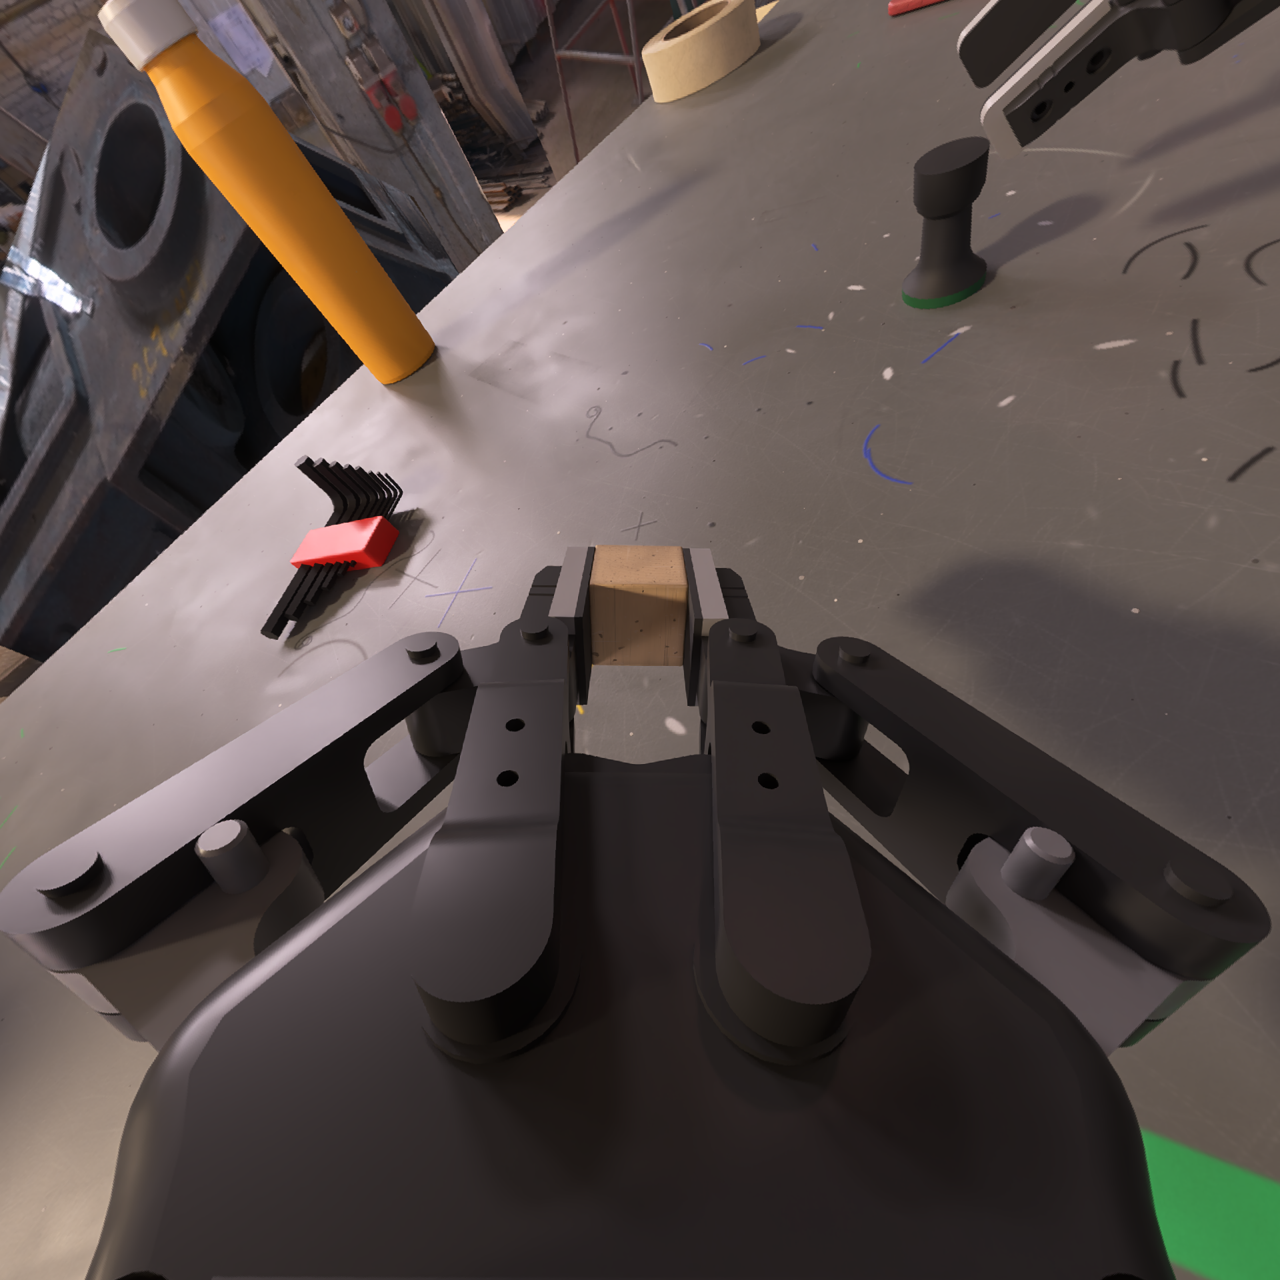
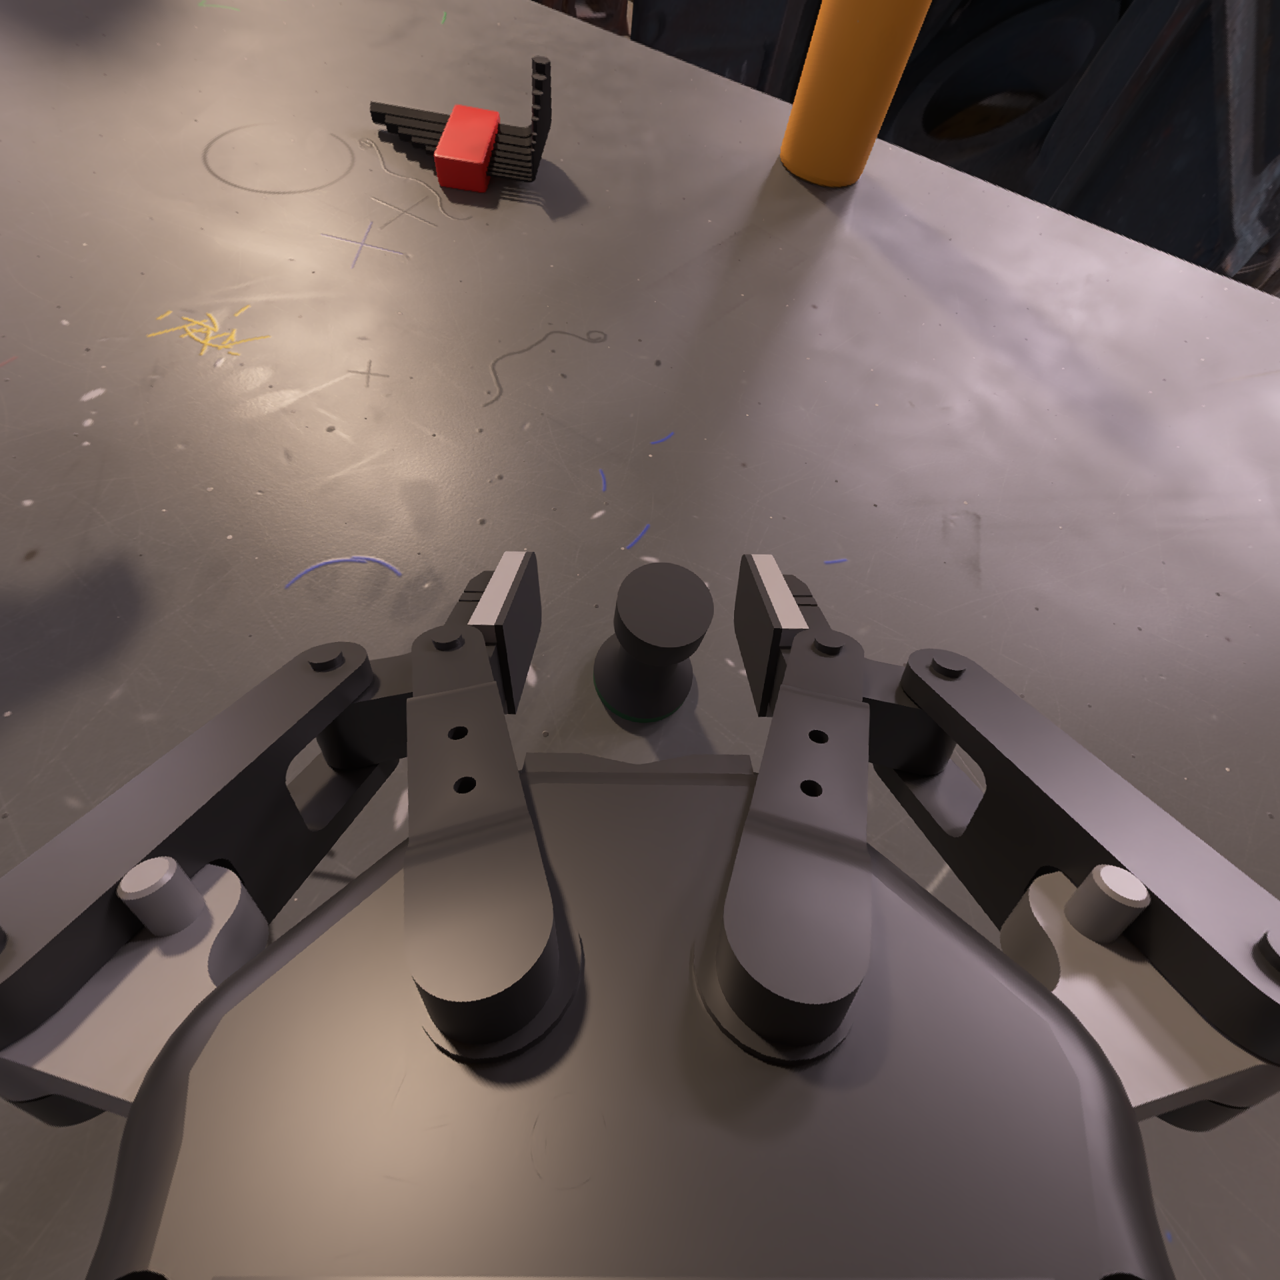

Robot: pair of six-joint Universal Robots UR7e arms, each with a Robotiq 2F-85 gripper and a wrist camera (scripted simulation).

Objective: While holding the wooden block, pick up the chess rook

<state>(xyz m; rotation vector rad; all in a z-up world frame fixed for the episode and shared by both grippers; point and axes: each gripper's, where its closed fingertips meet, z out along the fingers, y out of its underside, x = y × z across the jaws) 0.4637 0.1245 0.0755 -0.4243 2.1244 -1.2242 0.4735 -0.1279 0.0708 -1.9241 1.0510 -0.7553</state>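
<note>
First half done: my left gripper (image 1: 638,589) was clamped on wooden block (image 1: 637,606), held clear above grey surface (image 1: 692,415). Remaining: rook (image 2: 654,641) not yet gripped. My right gripper (image 2: 638,623) was spread wide, empty, fingers either side of rook, gaps both sides, apparently above it. Rook stood upright on surface: dark grey, flat round top, narrow waist, flared base, green underside.

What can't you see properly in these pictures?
- Orange bottle: right wrist view, its top is cut off by the picture's edge.
- Tape roll: left wrist view, its far rim is cut off by the top edge.
- Wooden block: left wrist view, its sides are covered by the left gripper pads.
- Chess rook: right wrist view, its own head hides part of its base.
</note>
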